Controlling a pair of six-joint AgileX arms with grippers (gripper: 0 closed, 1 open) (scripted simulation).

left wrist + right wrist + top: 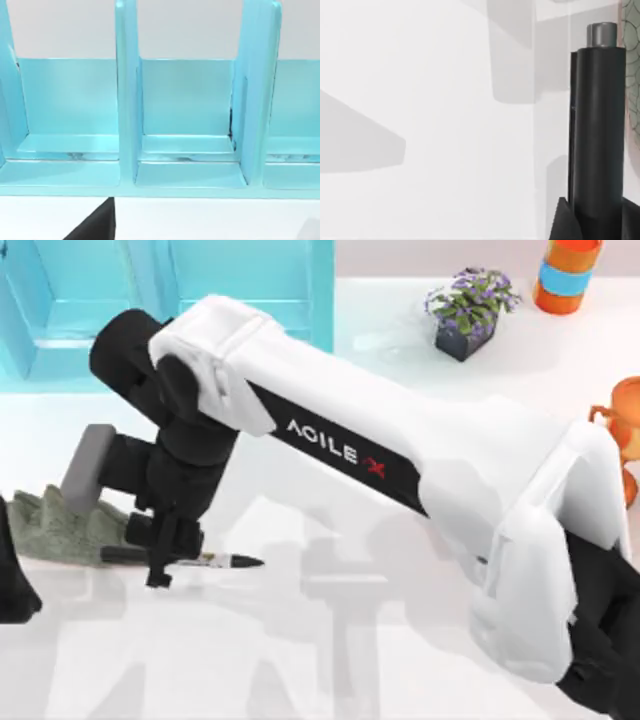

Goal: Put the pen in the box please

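The right gripper (168, 558) is down at the left part of the table (330, 660), its black fingers closed narrowly around the pen (215, 561), gripping it near the middle of its length with one finger on either side of the barrel. The right arm (420, 480) reaches across the top view from the lower right, its white forearm slanting up toward the left before the black wrist drops onto the pen. The pen lies level, its long axis running along the table's left-to-right line: the pointed black tip faces the right side, the white barrel with small printed marks shows just right of the fingers, and the black rear end sticks out to the left, over the edge of a ridged green object (60, 525). In the right wrist view the pen's black body (597, 135) rises from between the fingers and ends in a small grey cap, with the white table behind it. A grey part of the right gripper shows just beside the wrist. The blue box (150, 300) stands at the far left of the table, well apart from the pen; the left wrist view looks into its open compartments (187, 125), split by upright blue dividers. A potted plant (468, 312) stands near the far edge. A black part of the left arm (15, 580) shows at the left edge.
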